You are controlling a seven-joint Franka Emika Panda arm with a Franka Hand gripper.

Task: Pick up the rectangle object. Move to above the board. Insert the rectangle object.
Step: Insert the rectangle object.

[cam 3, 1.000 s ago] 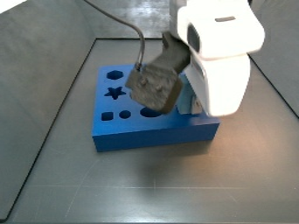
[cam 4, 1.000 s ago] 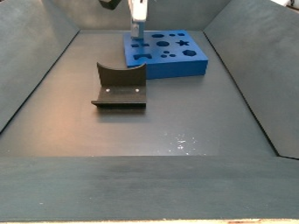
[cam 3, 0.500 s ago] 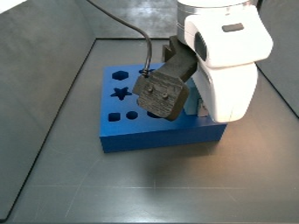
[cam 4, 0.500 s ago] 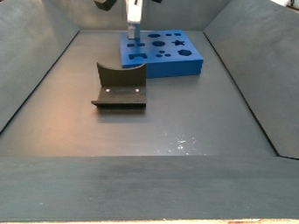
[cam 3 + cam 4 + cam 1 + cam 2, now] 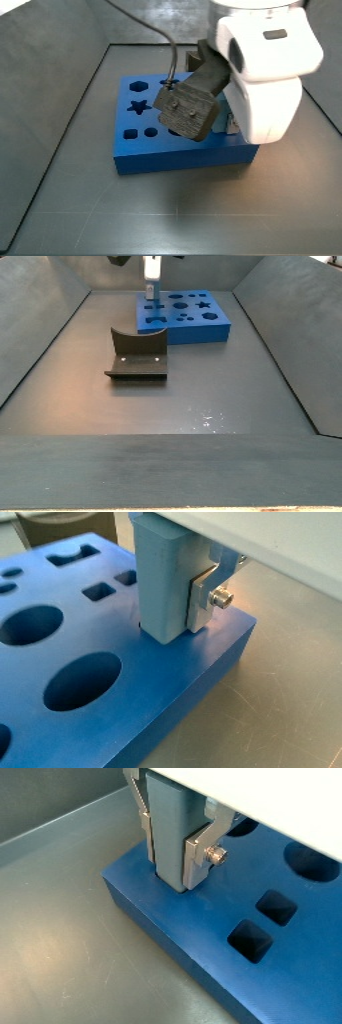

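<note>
The gripper (image 5: 177, 853) is right over one corner of the board (image 5: 174, 933), and it is closed on the rectangle object (image 5: 171, 828). A flat silver finger (image 5: 201, 853) with a small screw presses on the side of the bar in both wrist views. I can see one finger well — the other is only a thin silver edge on the far side of the bar.

The rectangle object (image 5: 167, 582) is a smooth, plain, light-blue bar. It stands up straight, and its low end meets the top of the board (image 5: 187, 672) close to the corner. I cannot tell if the end sits in a hole or just on the top.

The board is a thick, square, bright-blue block with a flat, smooth top. Dark holes are cut into it. In a wrist view I count two round holes (image 5: 83, 680) near the bar and a few small square ones farther back. In a side view I can see a star hole (image 5: 135, 106) and small holes along the near edge, while the big white arm (image 5: 267, 70) hides the rest.

In a side view the board (image 5: 201, 328) lies at the far end of the dark grey floor (image 5: 201, 406). One dark L-shaped fixture (image 5: 136, 356) stands just in front of it — apart from it, not touching. Smooth grey walls (image 5: 34, 346) slope up on both sides.
</note>
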